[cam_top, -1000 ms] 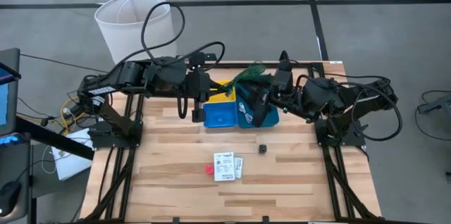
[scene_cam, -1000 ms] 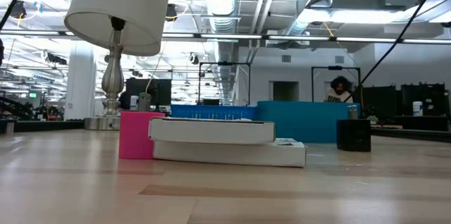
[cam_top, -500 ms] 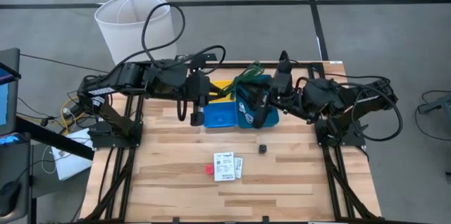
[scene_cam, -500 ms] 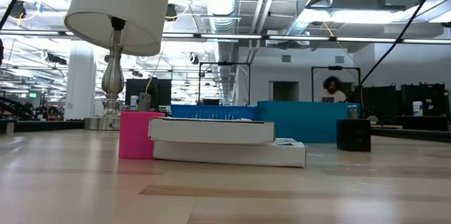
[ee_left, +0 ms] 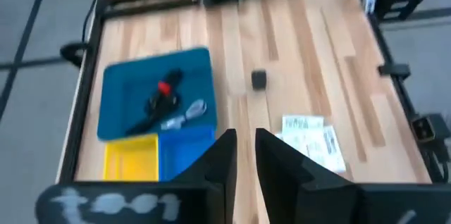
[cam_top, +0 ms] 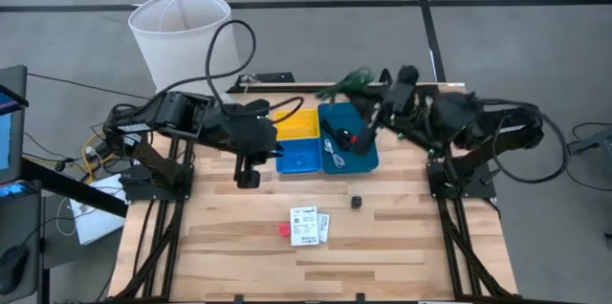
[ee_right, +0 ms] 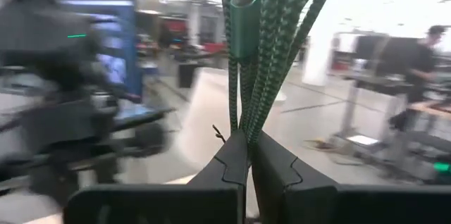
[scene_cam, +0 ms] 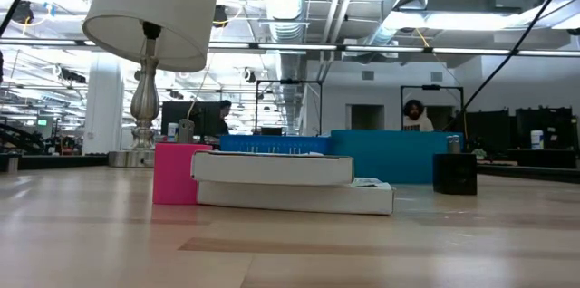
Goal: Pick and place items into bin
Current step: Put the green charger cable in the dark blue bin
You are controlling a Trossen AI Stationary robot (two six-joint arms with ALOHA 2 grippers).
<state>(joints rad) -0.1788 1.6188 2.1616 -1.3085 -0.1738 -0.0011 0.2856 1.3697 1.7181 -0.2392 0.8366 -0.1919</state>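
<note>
In the high view my right gripper [cam_top: 379, 90] hovers by the table's far edge, beyond the teal tray [cam_top: 366, 159], shut on a green braided cable [cam_top: 352, 79]. My left gripper [cam_top: 247, 176] hangs over bare wood left of the blue tray [cam_top: 298, 159], its fingers a narrow gap apart and holding nothing. The yellow tray [cam_top: 296, 125] sits behind the blue one. Black stick pieces, a red bit [cam_top: 351, 138] and a grey cable [cam_top: 335, 156] lie in the teal tray. White cards [cam_top: 308, 226], a red-pink bit [cam_top: 283, 230] and a black cube [cam_top: 356, 202] rest flat on the table. My right gripper [ee_right: 248, 143] pinches the green braided cable between its two fingers, several strands together [ee_right: 246, 122], just below a green clip [ee_right: 244, 20]. The cable is lifted clear of the table, and its strands run on past the fingertips.
A white shaded lamp stands on the table top at the table's far left corner. The low view shows the pink bit [scene_cam: 179, 173], stacked cards [scene_cam: 276, 179] and cube [scene_cam: 455, 173] before the trays, with people far behind. Bare wood lies left and near.
My right gripper has drawn back from over the teal tray toward the table's far edge, carrying the green cable with it, and the tray's contents now show. My left gripper has moved from beside the blue tray toward the table's left and near edge.
</note>
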